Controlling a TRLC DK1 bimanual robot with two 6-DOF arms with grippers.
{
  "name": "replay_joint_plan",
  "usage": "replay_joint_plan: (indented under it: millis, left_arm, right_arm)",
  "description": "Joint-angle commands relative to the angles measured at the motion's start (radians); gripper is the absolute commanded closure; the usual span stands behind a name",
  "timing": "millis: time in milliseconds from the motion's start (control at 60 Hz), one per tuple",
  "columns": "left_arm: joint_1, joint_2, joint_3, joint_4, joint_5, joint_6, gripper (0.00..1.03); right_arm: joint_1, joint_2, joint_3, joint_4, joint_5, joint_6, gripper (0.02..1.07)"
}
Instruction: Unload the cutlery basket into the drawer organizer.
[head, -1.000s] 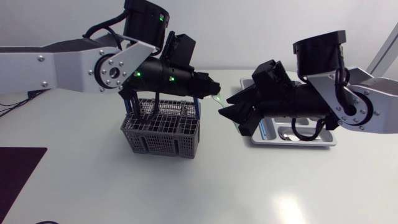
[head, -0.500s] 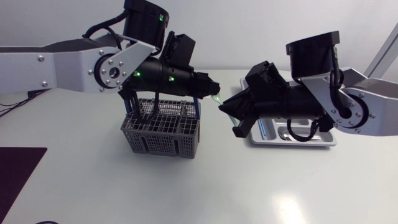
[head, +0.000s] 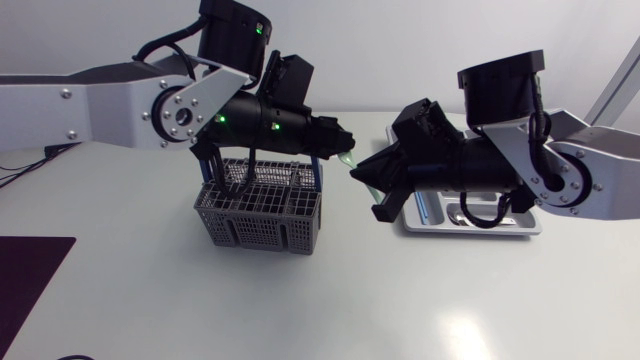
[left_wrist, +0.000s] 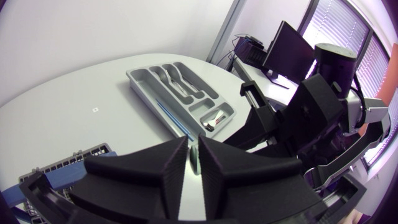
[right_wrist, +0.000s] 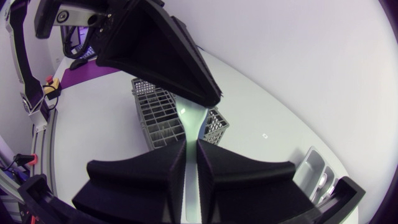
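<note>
Utensil: one slim pale-green piece, held in the air between the two claws and clear of the worktop. It is past the right-hand end of the basket and short of the organizer.

The left claw is clenched on one end of it, with the arm lying over the basket. The right claw meets it nose to nose from the other side. Its fingers are drawn in to a narrow slit with the utensil running between them, so it looks clamped on the other end, though the pads' contact is hard to confirm in so tight a gap.

The long axis runs from one claw straight into the other. In the head view it goes crosswise over the worktop, dipping a little toward the right claw.

I judge this to be a handover in mid-air. The organizer lies just behind the right claw, on the right arm's side, and well apart from the left arm, so the right arm is the nearer carrier. The coming move turns on the left claw letting go along that axis without dragging the piece askew. The right claw then has to swing back toward the organizer and lay the utensil lengthwise into a slot. Several utensils already lie in the compartments.
</note>
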Motion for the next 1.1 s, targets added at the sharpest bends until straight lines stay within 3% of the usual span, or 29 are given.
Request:
replay_joint_plan:
  millis: [0,67,150,367,517,583,717,933,1083]
  left_arm:
    - [0.012,-0.01,0.006,0.003,0.017,-0.033,0.41]
    - [0.022,-0.015,0.012,0.003,0.017,-0.037,0.19]
    - [0.044,-0.027,0.02,0.003,0.017,-0.04,0.05]
    - [0.111,-0.072,0.031,0.003,0.017,-0.031,0.05]
    - [0.182,-0.124,0.02,-0.002,0.01,0.019,0.05]
    - [0.205,-0.13,0.02,-0.023,-0.04,0.047,0.05]
    - [0.265,-0.15,0.009,-0.075,-0.078,0.118,0.05]
    - [0.34,-0.179,-0.046,-0.123,-0.133,0.231,0.05]
    - [0.393,-0.183,-0.098,-0.124,-0.159,0.292,0.05]
  right_arm:
    - [0.021,-0.003,-0.018,0.009,-0.01,-0.004,1.0]
    - [0.021,-0.007,-0.026,0.008,-0.013,-0.011,1.0]
    - [0.019,-0.019,-0.041,0.0,-0.016,-0.027,1.0]
    - [-0.081,-0.064,-0.093,-0.05,-0.084,-0.162,1.0]
    - [-0.283,-0.072,-0.11,-0.132,-0.225,-0.35,1.0]
    - [-0.377,-0.067,-0.111,-0.17,-0.281,-0.445,1.0]
    - [-0.547,-0.004,-0.082,-0.219,-0.334,-0.649,1.0]
    - [-0.696,0.14,-0.049,-0.222,-0.314,-0.926,1.0]
    - [-0.759,0.237,-0.036,-0.141,-0.252,-1.038,1.0]
